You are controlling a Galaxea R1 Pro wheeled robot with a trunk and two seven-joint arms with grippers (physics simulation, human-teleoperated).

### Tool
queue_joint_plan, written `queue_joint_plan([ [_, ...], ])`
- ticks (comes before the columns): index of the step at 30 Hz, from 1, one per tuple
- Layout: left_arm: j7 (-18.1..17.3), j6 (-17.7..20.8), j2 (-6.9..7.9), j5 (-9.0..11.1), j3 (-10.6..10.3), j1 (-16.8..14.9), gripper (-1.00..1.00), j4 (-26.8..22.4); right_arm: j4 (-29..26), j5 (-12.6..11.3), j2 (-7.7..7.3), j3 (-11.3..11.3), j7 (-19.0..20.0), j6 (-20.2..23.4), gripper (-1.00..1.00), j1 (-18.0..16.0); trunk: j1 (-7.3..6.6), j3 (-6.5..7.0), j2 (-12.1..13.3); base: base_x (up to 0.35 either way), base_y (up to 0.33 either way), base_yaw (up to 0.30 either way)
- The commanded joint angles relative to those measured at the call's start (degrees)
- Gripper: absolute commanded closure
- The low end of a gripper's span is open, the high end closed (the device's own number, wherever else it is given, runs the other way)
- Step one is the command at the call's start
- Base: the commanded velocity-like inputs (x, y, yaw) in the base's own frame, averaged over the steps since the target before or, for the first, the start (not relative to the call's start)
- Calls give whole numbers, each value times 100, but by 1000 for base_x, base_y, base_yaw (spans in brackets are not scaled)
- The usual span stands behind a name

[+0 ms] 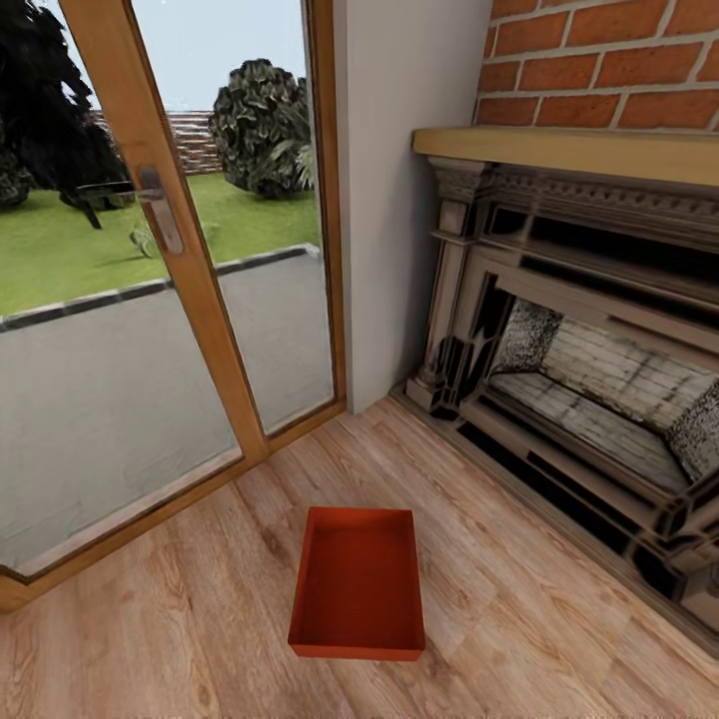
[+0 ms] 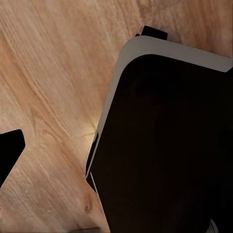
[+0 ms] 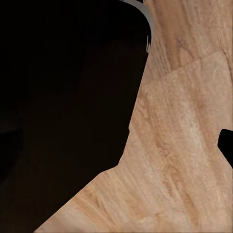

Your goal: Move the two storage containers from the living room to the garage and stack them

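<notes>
One red-orange rectangular open-top storage container (image 1: 358, 584) is seen lying on the light wood-plank floor (image 1: 559, 639) of the living room, near the red brick fireplace with the pale mantel (image 1: 599, 150) and the glass patio door (image 1: 150, 300). Looks like the approach step, nothing's been lifted yet. End effector state can't be told for either arm, so next the base probably needs bringing closer and both arms lowered to the bin's sides.

Fireplace (image 1: 599, 399) cut off by the head view's right edge; brick wall (image 1: 609, 60) above it cut by the top edge. Glass door (image 1: 150, 280) runs off top and left. In both wrist views a dark robot body (image 2: 165, 145) hides much of the wood floor (image 2: 53, 87); dark finger (image 2: 8, 150) tips cut at the edge, finger spacing indeterminable.
</notes>
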Motion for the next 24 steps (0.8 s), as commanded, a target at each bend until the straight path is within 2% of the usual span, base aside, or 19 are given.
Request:
queue_joint_plan([
  [1,15,-13,-1,44,-49,-2,-100,1,16,-22,0,45,-16,-29,-100,-6,0,-14,-3,0,0,0],
  [24,15,-13,-4,44,-49,-2,-100,3,17,-22,-5,43,-18,-26,-100,-6,0,-226,-3,0,0,0],
])
